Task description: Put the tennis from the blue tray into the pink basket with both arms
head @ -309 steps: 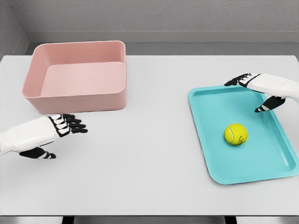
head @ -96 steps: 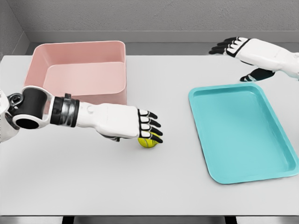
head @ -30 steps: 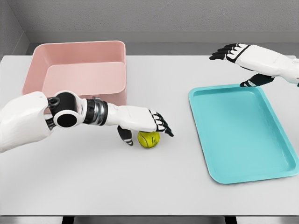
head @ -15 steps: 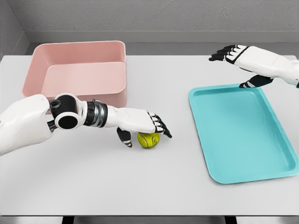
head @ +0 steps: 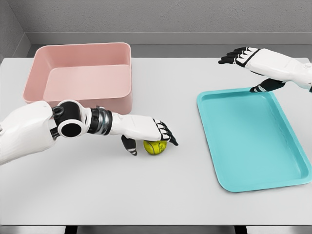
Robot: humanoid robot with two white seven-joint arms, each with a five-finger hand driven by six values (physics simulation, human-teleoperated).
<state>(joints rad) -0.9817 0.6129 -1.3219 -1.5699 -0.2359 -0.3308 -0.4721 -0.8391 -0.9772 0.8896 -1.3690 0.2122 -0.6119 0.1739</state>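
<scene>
I have the left hand [head: 152,132] draped over the tennis ball [head: 155,147] on the table [head: 161,195], fingers curling but not closed, just near the pink basket [head: 80,78]. The right hand [head: 253,63], spread wide, hovers beyond the empty blue tray [head: 253,141], out of the way.

No readable text, labels, brands or nos. anywhere: pink basket [head: 83,78], blue tray [head: 253,141] and worktop [head: 161,195] all unmarked, the tennis ball's dark print too small to read.
</scene>
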